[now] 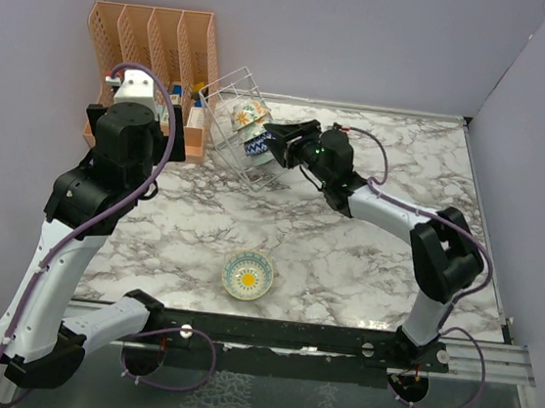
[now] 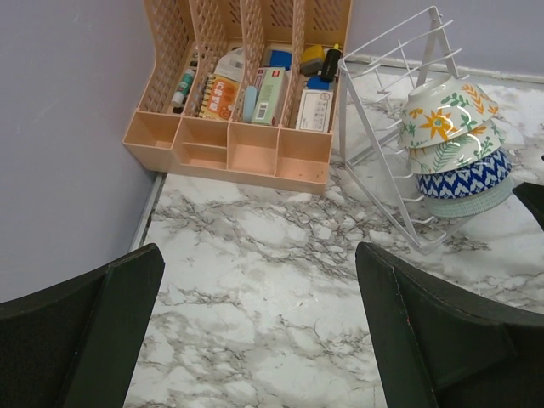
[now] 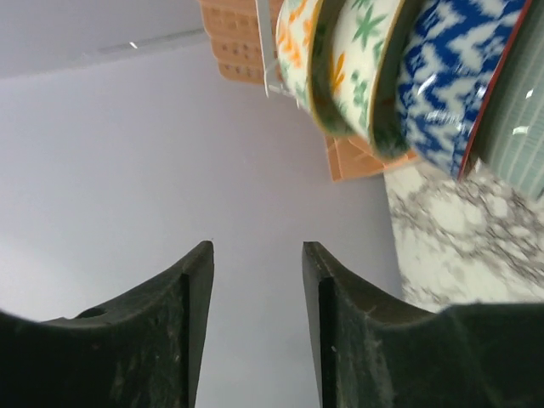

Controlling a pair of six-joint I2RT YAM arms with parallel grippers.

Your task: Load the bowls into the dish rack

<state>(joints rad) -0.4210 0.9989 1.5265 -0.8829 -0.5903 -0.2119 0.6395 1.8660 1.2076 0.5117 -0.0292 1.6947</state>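
The white wire dish rack stands at the back of the table, tilted, and shows in the left wrist view. Several bowls stand on edge in it: floral ones, a blue-white zigzag bowl and a teal one. They also fill the top of the right wrist view. A bowl with a yellow sun flower inside sits upright near the front edge. My right gripper is open and empty, just right of the racked bowls. My left gripper is open and empty over bare marble, left of the rack.
An orange slotted file organizer with small items stands at the back left against the wall, touching the rack's left side. Grey walls enclose the table on the left, back and right. The marble table extends to the right.
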